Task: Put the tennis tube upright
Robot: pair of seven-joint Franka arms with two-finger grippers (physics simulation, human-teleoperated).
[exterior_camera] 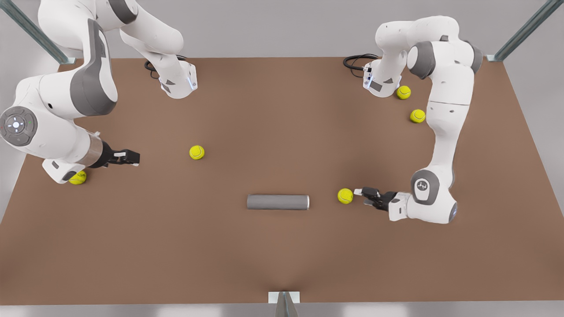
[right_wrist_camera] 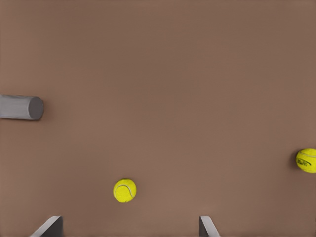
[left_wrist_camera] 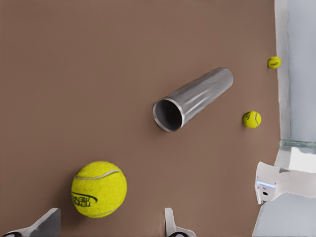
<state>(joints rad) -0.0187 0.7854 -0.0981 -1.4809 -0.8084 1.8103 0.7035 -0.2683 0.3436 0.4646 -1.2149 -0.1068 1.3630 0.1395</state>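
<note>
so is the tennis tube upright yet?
No. The tennis tube lies on its side on the table, its open dark end facing sideways; neither gripper touches it.

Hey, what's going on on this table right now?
The tennis tube lies on its side on the brown table, untouched. The left end effector, open, sits low at the front view's right, with a tennis ball between it and the tube. The right end effector, open and empty, waits at the front view's left.

— What lies on the brown table [exterior_camera: 282, 259]?
— Five yellow-green tennis balls: one [exterior_camera: 197, 152] left of centre, one [exterior_camera: 78, 178] near the front view's left edge, one [exterior_camera: 345, 196] right of centre.
— And the others?
— Two [exterior_camera: 403, 92] [exterior_camera: 417, 116] far right, near each other.
</note>
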